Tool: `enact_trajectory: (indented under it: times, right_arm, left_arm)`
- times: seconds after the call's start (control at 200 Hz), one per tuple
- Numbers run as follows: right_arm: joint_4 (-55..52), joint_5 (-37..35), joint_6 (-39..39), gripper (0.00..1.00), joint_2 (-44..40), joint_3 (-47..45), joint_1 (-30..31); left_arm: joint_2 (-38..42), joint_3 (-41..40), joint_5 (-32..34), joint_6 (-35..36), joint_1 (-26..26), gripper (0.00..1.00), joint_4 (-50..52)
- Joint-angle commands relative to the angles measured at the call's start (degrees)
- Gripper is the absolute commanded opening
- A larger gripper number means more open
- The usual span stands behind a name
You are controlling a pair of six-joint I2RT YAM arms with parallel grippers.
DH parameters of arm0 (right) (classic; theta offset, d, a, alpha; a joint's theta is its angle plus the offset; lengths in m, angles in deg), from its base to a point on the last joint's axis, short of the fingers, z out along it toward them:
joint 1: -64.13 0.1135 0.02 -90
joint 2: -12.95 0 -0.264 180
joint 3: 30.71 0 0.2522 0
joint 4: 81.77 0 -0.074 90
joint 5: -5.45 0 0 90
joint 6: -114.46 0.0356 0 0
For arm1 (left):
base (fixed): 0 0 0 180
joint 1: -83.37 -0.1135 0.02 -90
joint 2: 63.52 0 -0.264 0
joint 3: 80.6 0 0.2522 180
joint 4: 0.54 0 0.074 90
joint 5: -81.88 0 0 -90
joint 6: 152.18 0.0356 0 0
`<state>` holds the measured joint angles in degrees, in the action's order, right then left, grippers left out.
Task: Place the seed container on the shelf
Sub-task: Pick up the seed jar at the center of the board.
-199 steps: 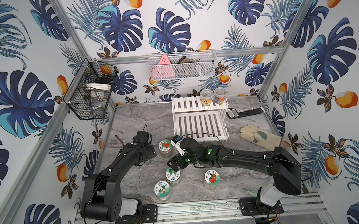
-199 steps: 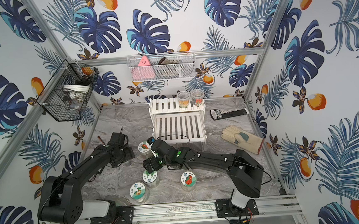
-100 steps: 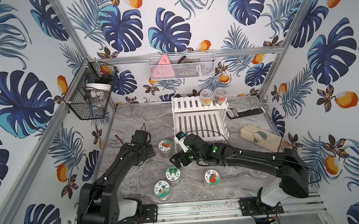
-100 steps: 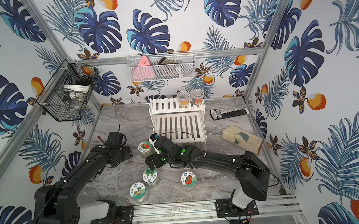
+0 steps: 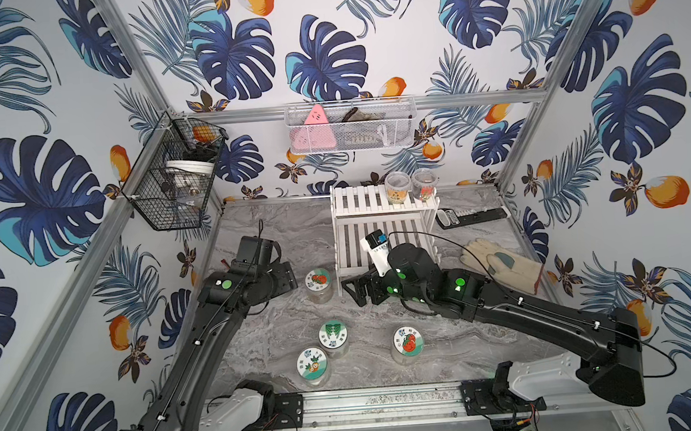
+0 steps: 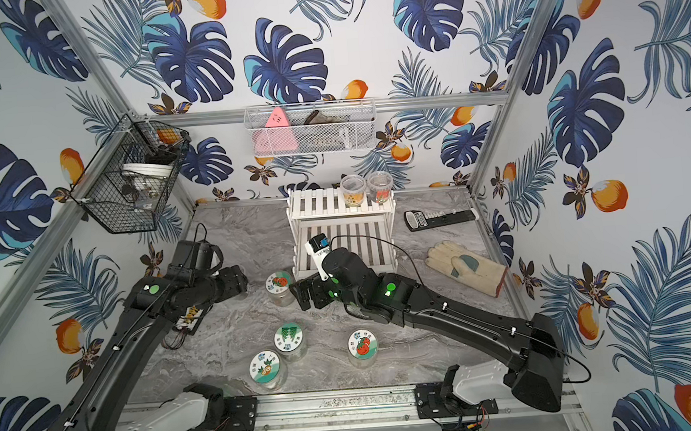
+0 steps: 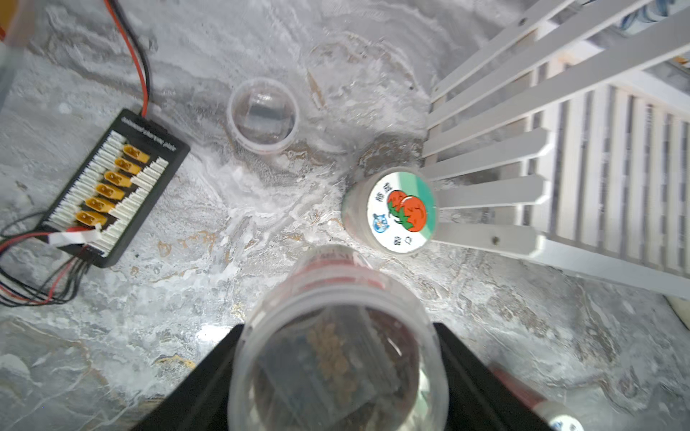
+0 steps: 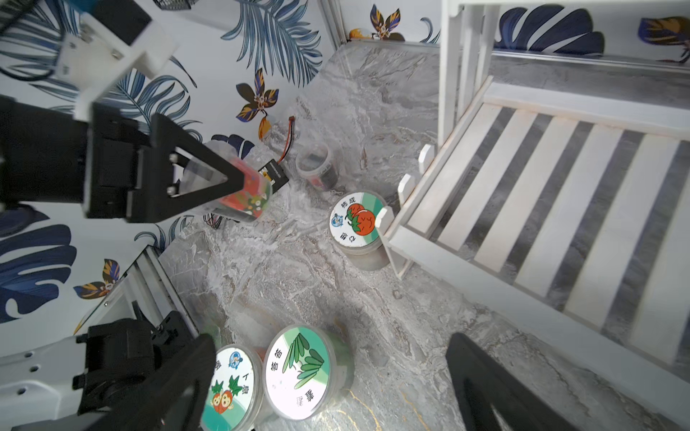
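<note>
While the left tool (image 7: 338,377) stands clenched on the clear seed container (image 7: 336,328), low in the middle of the left wrist frame, the shelf (image 5: 359,202) sits centre frame in both top views, apart from it. Just below the shelf's lower left corner, the right tool (image 5: 357,290) gapes released over the worktop (image 5: 278,229).

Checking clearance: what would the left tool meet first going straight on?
Likely the tomato-lidded jar beside the shelf; the seed container in the left tool would touch first, height unclear.
</note>
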<state>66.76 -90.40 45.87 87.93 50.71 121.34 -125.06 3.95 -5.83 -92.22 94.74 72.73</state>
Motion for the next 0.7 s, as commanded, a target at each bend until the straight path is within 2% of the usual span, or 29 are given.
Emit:
enact_trajectory:
  times: [0.0,0.08,0.145,0.255,0.41,0.535,0.696]
  right_arm:
    - [-4.25,5.69,1.21,1.00,-1.16,1.29,-4.82]
    - [-4.52,12.98,4.12,1.00,-2.05,0.52,-10.77]
    - [-4.44,14.80,4.87,1.00,-3.23,-0.33,-13.12]
    - [-4.35,13.31,4.05,1.00,-5.23,-1.33,-13.52]
    - [-3.16,11.71,1.46,1.00,-7.44,-2.17,-13.62]
    - [-1.04,7.69,-1.19,1.00,-10.20,-4.85,-13.70]
    - [-4.44,5.72,-1.78,1.00,-11.32,-3.53,-16.60]
  left_arm:
    - [-2.10,8.74,-2.31,5.69,0.35,0.74,8.77]
    - [-5.14,17.00,-3.92,8.27,0.46,0.72,11.93]
    - [-8.10,23.38,-5.39,9.94,0.94,0.72,13.62]
    - [-13.11,31.87,-7.71,11.21,2.94,0.71,14.64]
    - [-20.01,41.84,-4.88,11.26,9.50,0.71,16.08]
    - [-25.90,48.22,-2.25,11.52,14.68,0.70,17.41]
    - [-33.82,59.59,1.32,11.63,18.87,0.70,20.16]
